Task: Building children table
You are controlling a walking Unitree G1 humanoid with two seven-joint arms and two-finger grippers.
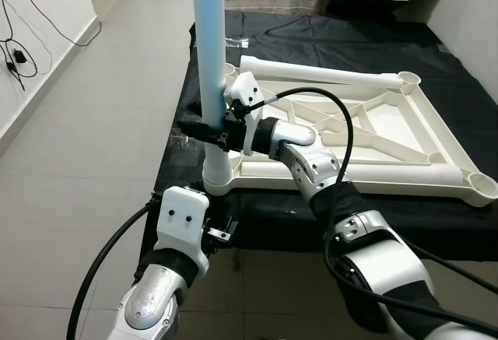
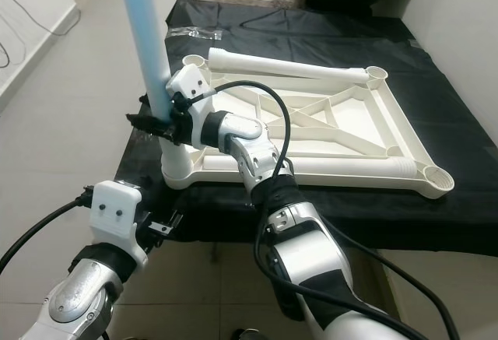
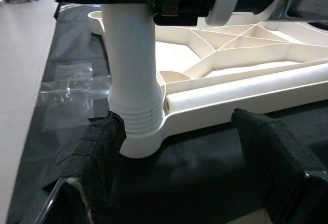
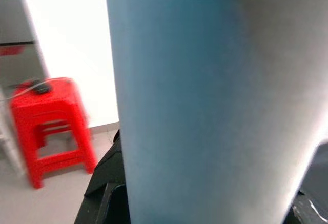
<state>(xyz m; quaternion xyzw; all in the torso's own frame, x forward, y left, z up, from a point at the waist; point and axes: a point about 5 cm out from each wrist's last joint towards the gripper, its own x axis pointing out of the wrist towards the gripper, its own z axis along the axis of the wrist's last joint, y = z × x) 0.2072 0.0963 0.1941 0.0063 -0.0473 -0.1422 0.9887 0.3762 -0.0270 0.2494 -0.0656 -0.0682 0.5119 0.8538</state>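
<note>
Right end effector clamped on an upright table leg at the corner of the upturned tabletop

At centre left, the blue leg stands upright in the near-left corner socket of the white tabletop, which lies upside down on the black-covered bench. The right end effector grips the leg just above the socket. Another white leg lies along the tabletop's far edge. The left end effector, lower left, has its fingers spread apart, facing the socket base, one finger just beside it
</note>
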